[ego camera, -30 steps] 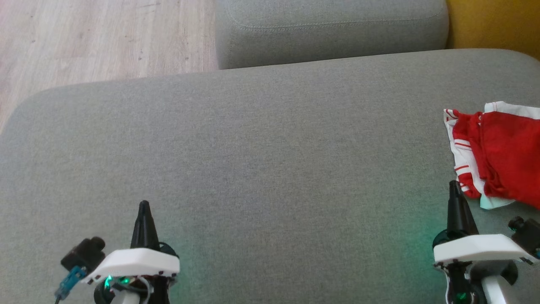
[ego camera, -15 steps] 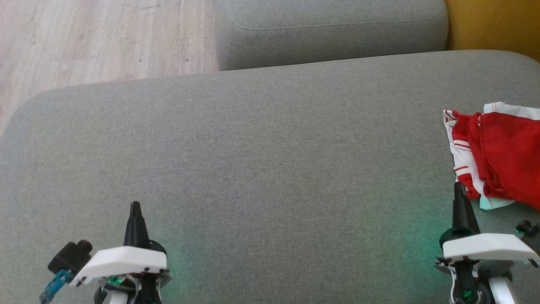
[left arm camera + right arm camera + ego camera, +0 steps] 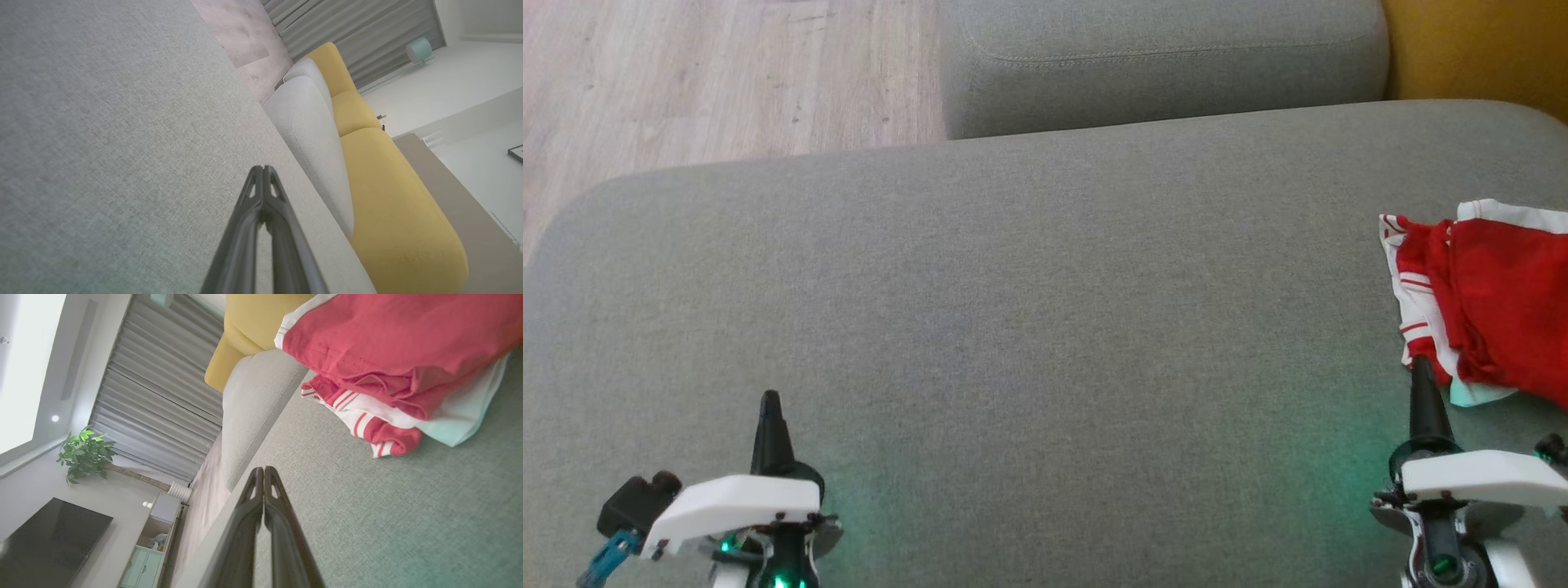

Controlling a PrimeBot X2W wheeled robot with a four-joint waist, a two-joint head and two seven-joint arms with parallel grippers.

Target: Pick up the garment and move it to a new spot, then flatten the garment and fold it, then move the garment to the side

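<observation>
Garment, red with white striped trim, lies folded at the right edge of the grey seat cushion, cut off by the head view's border; a pale mint-white layer pokes out beneath its near edge. Right gripper sits low right, fingers pressed together with nothing between them, tip just beside the garment's near-left corner, contact impossible to tell. Left gripper sits low left over bare cushion, well apart from the garment, fingers likewise pressed together and empty; wood floor and a second grey cushion lie beyond.
</observation>
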